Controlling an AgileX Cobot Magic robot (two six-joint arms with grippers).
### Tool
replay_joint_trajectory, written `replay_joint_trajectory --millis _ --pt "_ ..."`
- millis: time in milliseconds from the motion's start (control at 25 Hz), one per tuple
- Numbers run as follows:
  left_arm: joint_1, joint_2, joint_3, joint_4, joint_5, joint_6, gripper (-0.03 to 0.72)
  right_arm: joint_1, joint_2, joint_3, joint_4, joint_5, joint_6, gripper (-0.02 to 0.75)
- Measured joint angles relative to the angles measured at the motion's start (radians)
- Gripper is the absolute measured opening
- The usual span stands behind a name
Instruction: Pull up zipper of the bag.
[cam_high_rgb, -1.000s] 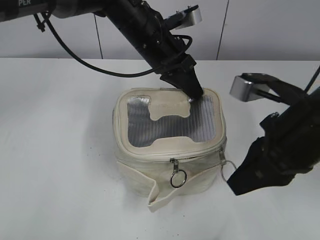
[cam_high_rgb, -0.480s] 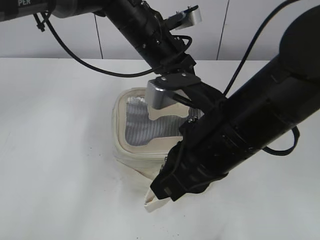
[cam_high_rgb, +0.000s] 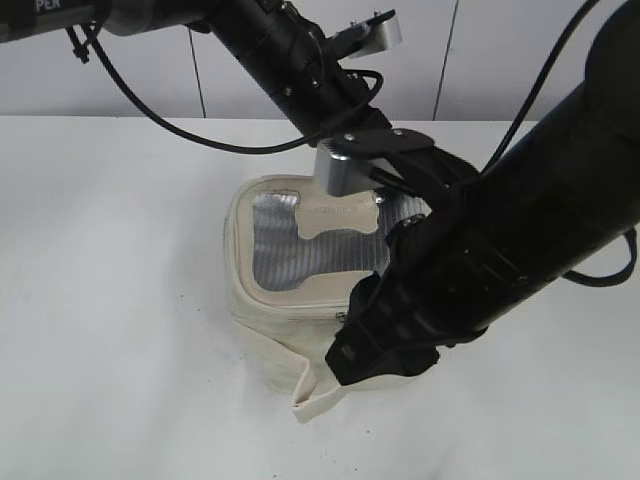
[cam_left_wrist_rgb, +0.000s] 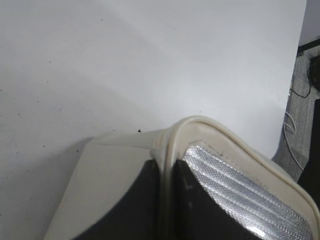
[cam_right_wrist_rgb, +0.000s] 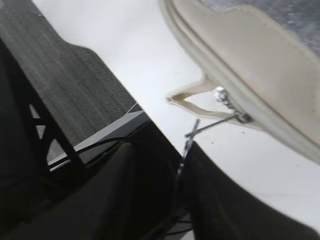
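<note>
Two matte-black jointed arms (cam_high_rgb: 520, 250), each fitted with a silver metal camera bracket (cam_high_rgb: 345, 170), trail loose black cables (cam_high_rgb: 150, 110) along their housings.

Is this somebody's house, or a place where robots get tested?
Probably a robot test room or lab, not a house. A plain white table holds only one small bag, bare pale wall panels stand behind, and loose cables lie on grey carpet.
</note>
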Motion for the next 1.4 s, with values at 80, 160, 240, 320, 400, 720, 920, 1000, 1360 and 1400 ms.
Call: replay_joint_trajectory --millis 80,160,240,320,400,720,920,1000,1360,1400 --pt "0.0 0.0 0.0 0.0 -0.001 0.0 0.069 0.0 -0.007 -0.014 -0.086 0.003 0.064 0.406" --pt "0.0 -0.001 0.0 -0.006 -0.008 0.0 0.137 0.0 -0.009 -0.029 -0.138 0.01 0.1 0.522" --pt "0.001 -0.004 0.0 -0.021 -0.021 0.0 0.221 -0.001 -0.009 -0.043 -0.177 0.014 0.116 0.584" --pt "0.001 -0.013 0.0 -0.029 -0.025 -0.003 0.301 -0.013 -0.01 -0.056 -0.202 0.016 0.132 0.603" --pt "0.001 -0.022 0.0 -0.033 -0.026 -0.008 0.352 -0.041 -0.01 -0.063 -0.207 0.022 0.151 0.61" --pt "0.001 -0.12 0.0 0.187 -0.025 -0.102 0.386 -0.322 -0.01 -0.074 -0.234 0.039 0.164 0.598" --pt "0.006 -0.186 0.0 0.47 -0.025 -0.287 0.386 -0.495 -0.01 -0.095 -0.278 0.039 0.168 0.596" --pt "0.015 -0.201 0.0 0.563 -0.024 -0.372 0.386 -0.553 -0.01 -0.106 -0.28 0.036 0.177 0.595" --pt "0.181 -0.33 0.088 0.792 -0.026 -0.675 0.374 -0.651 -0.01 -0.115 -0.446 0.064 0.295 0.595" --pt "0.202 -0.359 0.118 0.793 -0.026 -0.682 0.372 -0.651 -0.01 -0.115 -0.472 0.077 0.308 0.595"
